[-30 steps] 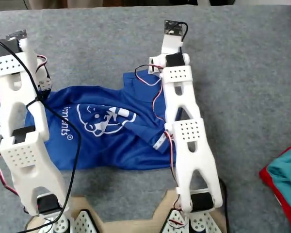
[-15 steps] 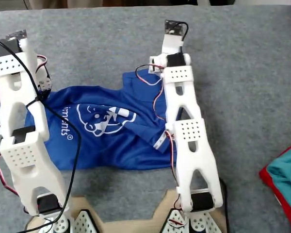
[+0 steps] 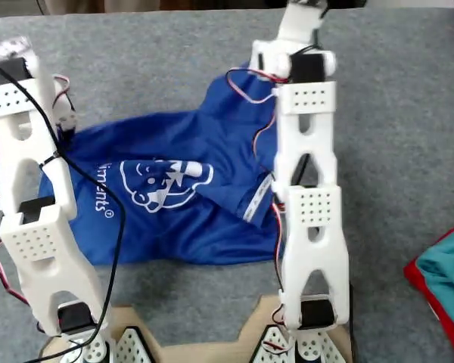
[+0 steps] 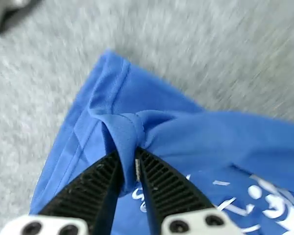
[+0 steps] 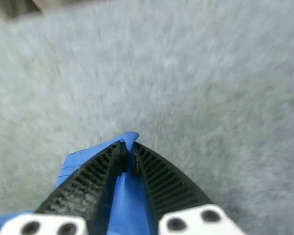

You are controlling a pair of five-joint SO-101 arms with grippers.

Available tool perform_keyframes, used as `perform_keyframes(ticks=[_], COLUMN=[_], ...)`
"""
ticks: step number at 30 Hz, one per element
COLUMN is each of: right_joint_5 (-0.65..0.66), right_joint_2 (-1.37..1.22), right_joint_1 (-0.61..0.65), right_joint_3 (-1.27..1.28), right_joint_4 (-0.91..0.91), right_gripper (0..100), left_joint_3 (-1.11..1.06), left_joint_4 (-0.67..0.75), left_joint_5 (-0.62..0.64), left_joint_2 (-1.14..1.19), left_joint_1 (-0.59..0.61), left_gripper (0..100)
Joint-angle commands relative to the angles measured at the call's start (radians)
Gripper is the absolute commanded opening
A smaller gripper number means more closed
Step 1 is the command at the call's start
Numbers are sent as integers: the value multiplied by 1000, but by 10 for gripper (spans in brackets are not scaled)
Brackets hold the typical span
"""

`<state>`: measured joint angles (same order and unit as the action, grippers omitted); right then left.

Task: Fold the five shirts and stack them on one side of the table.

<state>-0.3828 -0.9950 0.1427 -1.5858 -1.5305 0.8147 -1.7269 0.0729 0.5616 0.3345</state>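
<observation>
A blue shirt (image 3: 174,197) with a white print lies half spread on the grey table (image 3: 393,136). My left gripper (image 4: 130,159) is shut on a bunched fold of the blue shirt (image 4: 210,142) near its left edge. My right gripper (image 5: 128,152) is shut on a corner of the blue shirt (image 5: 130,196), held up over the far part of the table. In the high view the right arm (image 3: 306,136) stretches toward the far edge, with cloth rising to it. The left arm (image 3: 26,151) stands along the shirt's left side.
A pile of teal and red cloth (image 3: 443,276) lies at the table's right edge. Bare grey felt spreads to the right of the right arm and across the far side. The arm bases (image 3: 212,340) stand at the near edge.
The right arm has moved well up, the left one hardly at all. The shirt's far right corner has been lifted, stretching the cloth.
</observation>
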Motion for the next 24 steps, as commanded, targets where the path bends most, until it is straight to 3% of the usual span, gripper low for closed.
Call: perform_keyframes(ticks=[1,10,19,24], right_joint_5=[-3,25,20,25], right_joint_2=[205,539,848,989], right_joint_1=[-18,-54,-148,-168], right_joint_3=[-59,-51,-48,-50], right_joint_4=[-18,-26,-97,-169], right_gripper=[5,5,5,5], left_joint_3=[186,405,387,272], left_joint_4=[-34,-32,-32,-32], left_joint_5=[48,49,49,49], left_joint_2=[-81,-317,-636,-848], left_joint_1=[-15,-48,-91,-104], left_gripper=[19,19,19,19])
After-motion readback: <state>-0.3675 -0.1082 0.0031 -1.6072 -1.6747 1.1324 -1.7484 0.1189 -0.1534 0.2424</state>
